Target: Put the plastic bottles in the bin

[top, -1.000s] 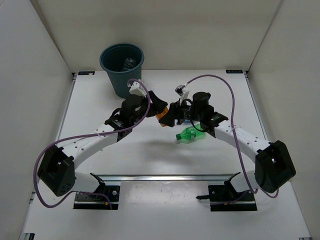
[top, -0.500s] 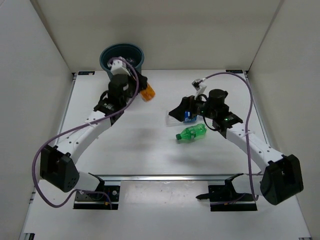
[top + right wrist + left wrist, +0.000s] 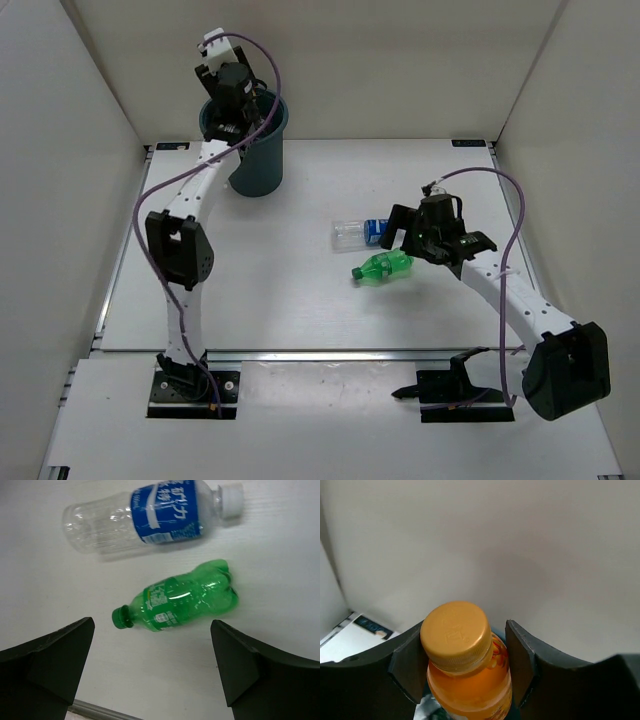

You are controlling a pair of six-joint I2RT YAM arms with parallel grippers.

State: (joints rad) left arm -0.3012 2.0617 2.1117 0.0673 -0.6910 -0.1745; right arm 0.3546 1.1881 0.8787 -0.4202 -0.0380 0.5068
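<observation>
The orange bottle (image 3: 465,680) is clamped in the left gripper (image 3: 465,660) above the bin (image 3: 255,165), at the table's (image 3: 300,310) 11 o'clock. The green bottle (image 3: 185,602) lies near centre, the blue-label bottle (image 3: 150,517) at its 11 o'clock. The right gripper (image 3: 152,625) hovers over them, wide open and empty.

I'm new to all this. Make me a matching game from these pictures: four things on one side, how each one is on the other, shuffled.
1. orange bottle
2. green bottle
3. blue-label bottle
4. bin

A. lying down, white cap
B. gripped by the left end effector
C. standing upright, dark teal
D. lying down, cap the colour of its body

Pairs: 1-B, 2-D, 3-A, 4-C
</observation>
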